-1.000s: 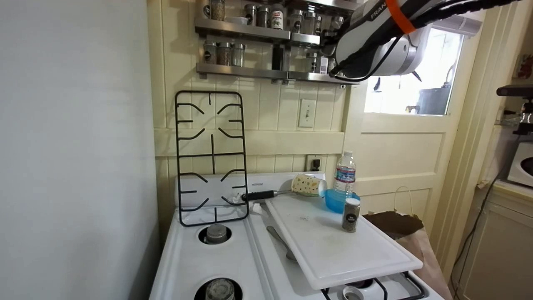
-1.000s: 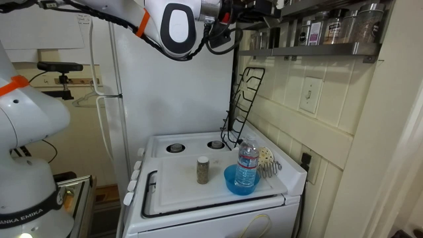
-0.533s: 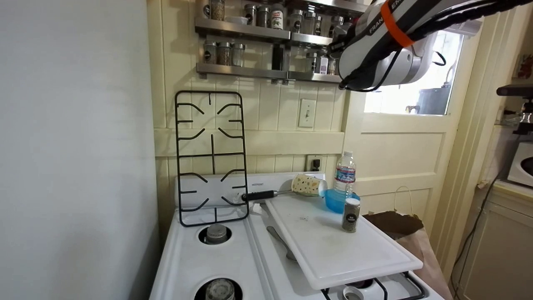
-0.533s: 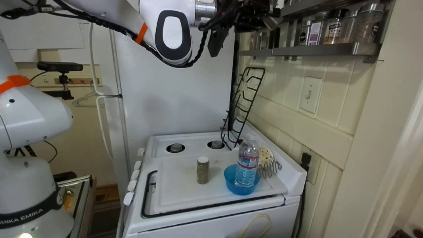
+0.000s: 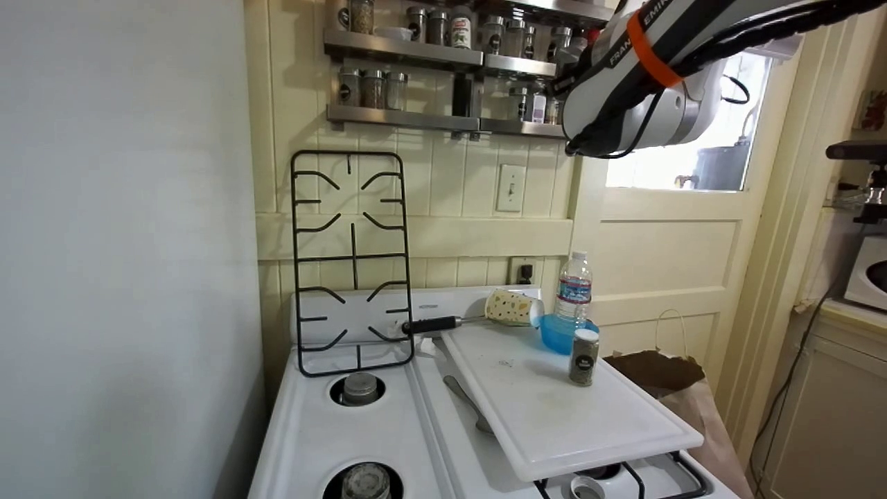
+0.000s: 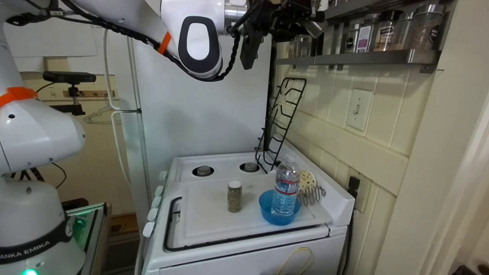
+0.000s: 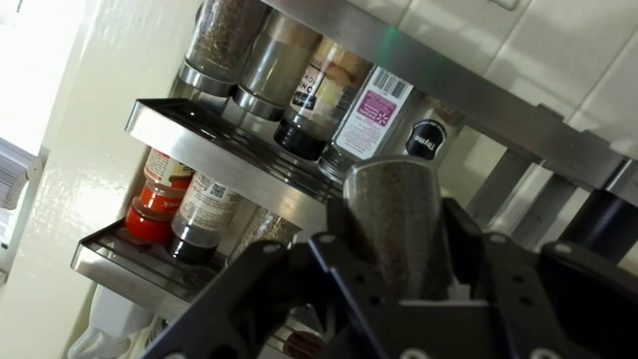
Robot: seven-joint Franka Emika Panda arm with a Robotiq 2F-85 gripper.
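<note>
"Two black fingers (image 7: 461, 237), one spice jar (image 7: 396, 197), and the gripper (image 7: 398, 224) has it pinched from both sides, parted only by the jar's width!"

"So where's that spice jar sitting?"

"Just toward four o'clock from centre in the wrist view. Half past twelve from it, the thyme jar (image 7: 426, 139); half past eleven, a pink-labelled bottle (image 7: 374, 114). Whether any of them touch, I can't tell."

"And out at nine, a red-capped bottle (image 7: 154, 212)!"

"Now in an exterior view: gripper sitting high at one o'clock, near the metal shelves (image 6: 374, 57), spice jar tilted in its grip."

"Down on the stove (image 6: 225, 170), what have we got?"

"One white-lidded jar (image 6: 234, 198), upright on a white board (image 6: 206, 227), and at four o'clock from it a blue bowl (image 6: 266, 210) with a water bottle (image 6: 285, 187) standing inside."

"And in an exterior view, from that same white-lidded jar: spoon (image 5: 468, 404) at eight o'clock, speckled cup (image 5: 511, 308) on its side at ten, and well beyond on that line, a black grate (image 5: 355, 258) leaning at the back!"
</note>
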